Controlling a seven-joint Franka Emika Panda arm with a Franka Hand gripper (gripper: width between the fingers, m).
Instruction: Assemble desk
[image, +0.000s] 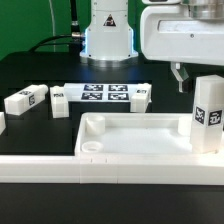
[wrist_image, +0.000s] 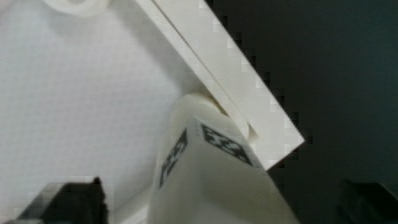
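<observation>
- A long white rail (image: 60, 172) runs along the nearest edge of the black table (image: 40, 75). The frame cuts off both its ends.
- Just behind it lies the desk top (image: 130, 135), flat with its rim up. The exterior view's right edge cuts off its far end.
- One leg (image: 208, 115) stands upright inside the desk top at the exterior view's right, close against the rim. Its foot is hidden, so I cannot tell whether it sits in a socket.
- The gripper (image: 188, 74) hangs above that leg, a little toward the exterior view's left, and does not touch it.
- In the wrist view the leg's top (wrist_image: 214, 165) fills the middle. One dark finger (wrist_image: 71, 205) sits far out to the side, so the jaws stand apart and hold nothing. The other finger shows as a dark shape at the lower right.
- Farther back, two loose legs (image: 25, 100) (image: 60, 101) lie at the exterior view's left beside the marker board (image: 105, 93). A small tagged block (image: 140, 92) at the board's other end is hard to make out.
- Behind these stand the arm's base (image: 108, 35) and a green backdrop (image: 25, 25).
</observation>
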